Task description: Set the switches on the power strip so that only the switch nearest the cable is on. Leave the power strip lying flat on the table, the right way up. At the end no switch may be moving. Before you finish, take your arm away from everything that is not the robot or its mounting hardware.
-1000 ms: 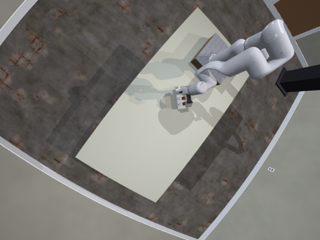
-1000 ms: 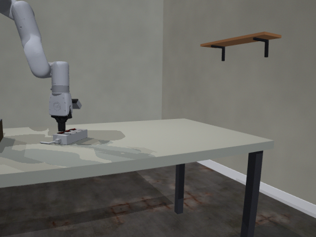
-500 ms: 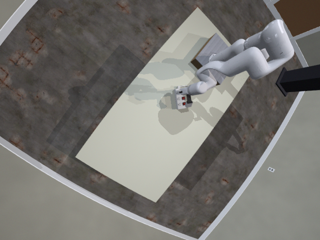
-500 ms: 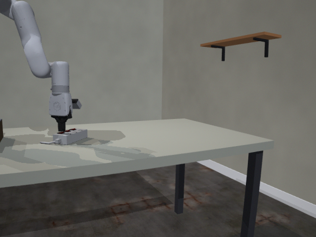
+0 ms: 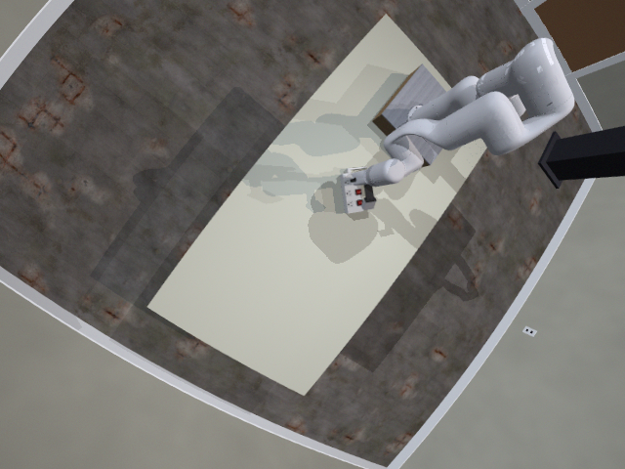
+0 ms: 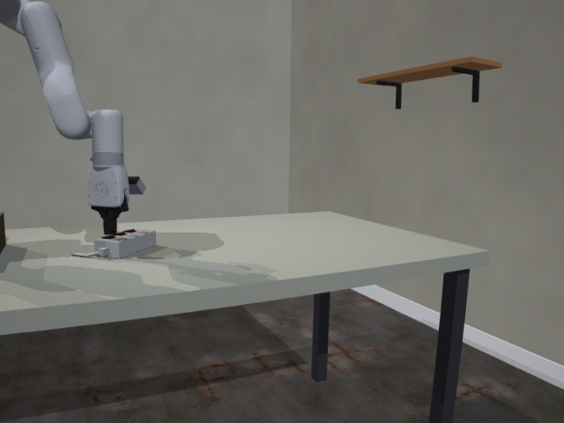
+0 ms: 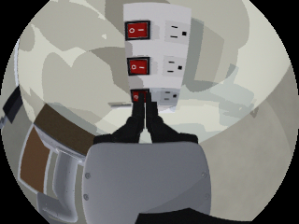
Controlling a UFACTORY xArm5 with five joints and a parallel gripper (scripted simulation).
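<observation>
— Where's the strip [image 6: 126, 242]?

— Flat on the table [image 6: 318, 255], upright. The gripper [image 7: 145, 107], fingers pressed together and empty, touches the cable-end switch [image 7: 138, 95].

— Done?

— Probably not; I can't read which switches are on.

The arm [image 6: 55, 77] has a smooth, glossy white shell that looks like plastic, with bright highlights along its curves. The gripper [image 7: 145, 107] has matt black fingers [image 6: 109, 223] below a pale grey, satin housing. The strip [image 6: 129, 243] looks like smooth white plastic, its switches [image 7: 137, 30] glossy red. The table [image 6: 318, 246] has a matt, cream, even top and dark, matt legs [image 6: 448, 337] that could be painted metal. The shelf [image 6: 427, 70] shows a warm brown wood look on black matt brackets. The floor [image 6: 255, 368] is rough-looking grey, mottled like worn concrete with rusty stains. The walls [image 6: 204, 91] are flat, matt grey-green.
</observation>
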